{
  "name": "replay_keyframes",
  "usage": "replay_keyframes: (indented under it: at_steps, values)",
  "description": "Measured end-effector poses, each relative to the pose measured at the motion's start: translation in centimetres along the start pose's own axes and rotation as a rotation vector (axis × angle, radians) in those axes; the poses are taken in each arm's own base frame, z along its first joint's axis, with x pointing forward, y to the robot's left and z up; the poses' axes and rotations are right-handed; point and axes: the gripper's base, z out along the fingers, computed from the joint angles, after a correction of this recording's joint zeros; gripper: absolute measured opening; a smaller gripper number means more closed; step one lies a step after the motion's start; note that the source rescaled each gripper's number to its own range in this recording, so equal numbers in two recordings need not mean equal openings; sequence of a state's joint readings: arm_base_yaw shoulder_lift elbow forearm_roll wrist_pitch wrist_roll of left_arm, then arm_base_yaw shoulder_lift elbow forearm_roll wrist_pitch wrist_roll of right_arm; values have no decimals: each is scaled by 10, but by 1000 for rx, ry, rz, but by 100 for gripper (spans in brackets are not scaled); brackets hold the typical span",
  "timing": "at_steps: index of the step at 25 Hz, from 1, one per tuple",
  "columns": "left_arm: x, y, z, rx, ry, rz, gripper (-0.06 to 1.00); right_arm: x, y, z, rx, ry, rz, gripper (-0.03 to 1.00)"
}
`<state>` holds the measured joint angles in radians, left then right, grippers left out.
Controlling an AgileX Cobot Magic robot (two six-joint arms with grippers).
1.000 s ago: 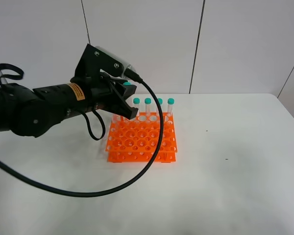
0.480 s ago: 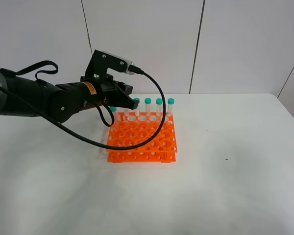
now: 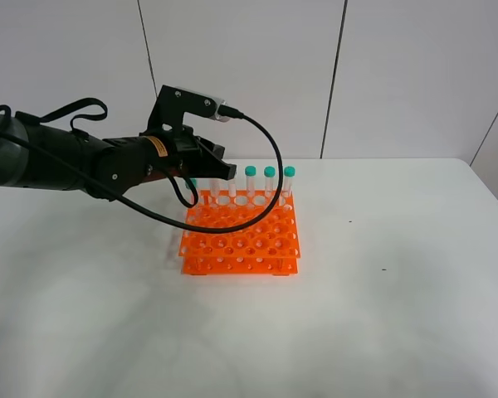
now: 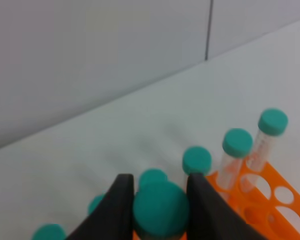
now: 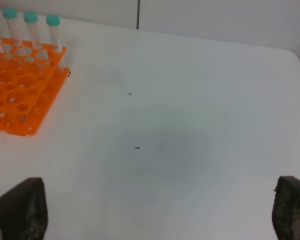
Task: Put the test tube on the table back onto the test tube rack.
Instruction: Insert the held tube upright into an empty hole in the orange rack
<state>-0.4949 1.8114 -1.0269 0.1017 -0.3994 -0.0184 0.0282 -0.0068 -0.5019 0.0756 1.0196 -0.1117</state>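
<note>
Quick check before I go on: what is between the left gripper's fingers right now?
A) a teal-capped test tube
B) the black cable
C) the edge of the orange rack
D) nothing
A: in the left wrist view, the teal cap of the test tube sits squeezed between the two black fingers of the left gripper.

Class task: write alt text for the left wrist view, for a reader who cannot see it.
Black jaws of the left gripper grip the teal-green cap of a slim clear plastic test tube. Beyond it, more teal-capped tubes stand in a bright orange plastic rack on a white table.
</note>
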Motion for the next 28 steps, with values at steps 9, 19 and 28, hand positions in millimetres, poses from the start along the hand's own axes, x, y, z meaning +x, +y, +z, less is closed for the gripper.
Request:
replay_keyframes:
  at_steps: [9,19,28]
  values:
    - [22,1,19,-1,40,-3,0,0,0,0,0,0,0,100]
    - [40,1,31,2,74,-4,0,0,0,0,0,0,0,100]
    - [51,0,38,3,97,-16,0,0,0,0,0,0,0,100]
